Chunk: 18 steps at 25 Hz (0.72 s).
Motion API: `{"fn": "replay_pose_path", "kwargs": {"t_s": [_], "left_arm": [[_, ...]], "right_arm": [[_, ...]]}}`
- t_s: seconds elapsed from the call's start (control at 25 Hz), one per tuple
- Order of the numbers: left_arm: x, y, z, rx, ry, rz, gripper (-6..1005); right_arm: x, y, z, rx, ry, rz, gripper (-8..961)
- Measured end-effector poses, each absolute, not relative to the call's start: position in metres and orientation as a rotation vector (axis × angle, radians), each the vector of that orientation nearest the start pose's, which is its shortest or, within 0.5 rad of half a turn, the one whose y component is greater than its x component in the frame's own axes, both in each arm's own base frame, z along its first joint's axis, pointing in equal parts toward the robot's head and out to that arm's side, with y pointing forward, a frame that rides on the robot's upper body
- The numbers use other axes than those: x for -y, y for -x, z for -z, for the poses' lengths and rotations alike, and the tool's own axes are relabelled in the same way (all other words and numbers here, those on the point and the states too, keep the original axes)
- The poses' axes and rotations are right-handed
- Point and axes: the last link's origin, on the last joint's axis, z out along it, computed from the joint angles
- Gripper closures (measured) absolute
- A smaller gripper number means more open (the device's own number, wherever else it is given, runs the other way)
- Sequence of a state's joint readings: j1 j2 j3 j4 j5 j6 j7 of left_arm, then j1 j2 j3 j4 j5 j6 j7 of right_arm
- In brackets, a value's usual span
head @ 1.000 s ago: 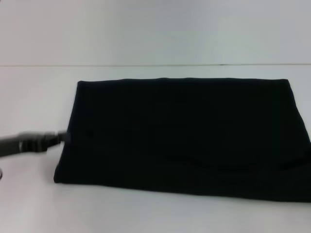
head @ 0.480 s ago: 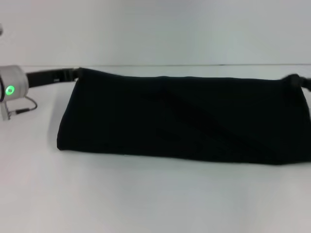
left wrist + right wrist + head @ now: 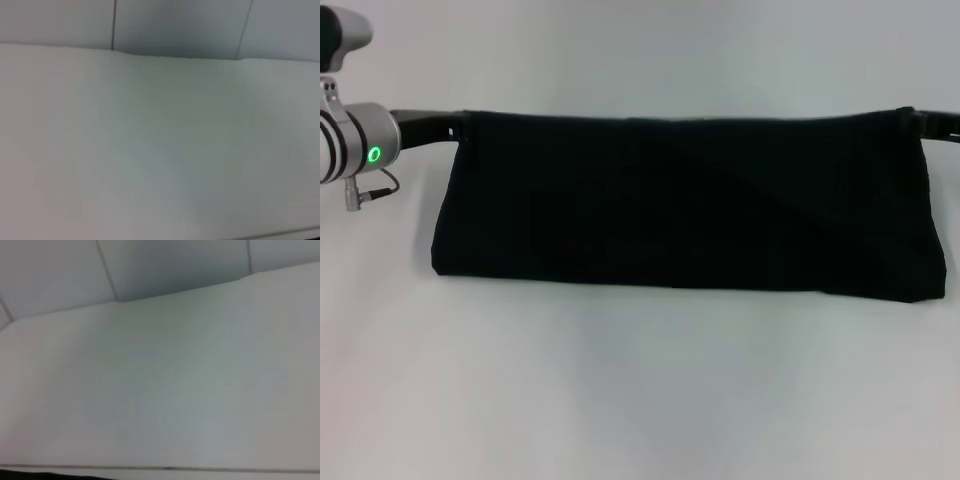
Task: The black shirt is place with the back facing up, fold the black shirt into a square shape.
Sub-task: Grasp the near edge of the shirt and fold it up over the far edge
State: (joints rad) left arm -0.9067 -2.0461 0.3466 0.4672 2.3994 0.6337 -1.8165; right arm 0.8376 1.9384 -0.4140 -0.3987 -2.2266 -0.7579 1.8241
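Large soft black fabric shirt [image 3: 685, 205] hangs stretched above white bench [image 3: 640, 390]; left gripper [image 3: 460, 125] and right gripper [image 3: 910, 120] fingers pinch its top corners.

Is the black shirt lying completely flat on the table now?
No, the black shirt hangs from its top corners, held up by the left end effector and right end effector.

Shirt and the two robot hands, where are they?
black shirt [image 3: 680, 210], head view, middle of the cloth.
left gripper [image 3: 460, 125], head view, tip at the shirt's corner.
right gripper [image 3: 912, 121], head view, tip at the other corner.
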Motion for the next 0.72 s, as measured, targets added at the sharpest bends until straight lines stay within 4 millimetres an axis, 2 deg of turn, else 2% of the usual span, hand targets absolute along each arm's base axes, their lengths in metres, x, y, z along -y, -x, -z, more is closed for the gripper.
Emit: {"fn": "replay_pose_path", "kwargs": {"t_s": [0.24, 0.56, 0.72], "left_arm": [[-0.487, 0.261, -0.039, 0.998, 1.865, 0.343, 1000], [-0.494, 0.250, -0.043, 0.963, 1.861, 0.366, 994], [-0.495, 0.251, -0.043, 0.959, 1.840, 0.357, 974]], "right_arm": [[-0.474, -0.293, -0.067, -1.121, 1.868, -0.415, 909], [-0.483, -0.286, -0.073, -1.082, 1.848, -0.404, 910], [-0.484, -0.285, -0.066, -1.062, 1.839, -0.374, 910]]}}
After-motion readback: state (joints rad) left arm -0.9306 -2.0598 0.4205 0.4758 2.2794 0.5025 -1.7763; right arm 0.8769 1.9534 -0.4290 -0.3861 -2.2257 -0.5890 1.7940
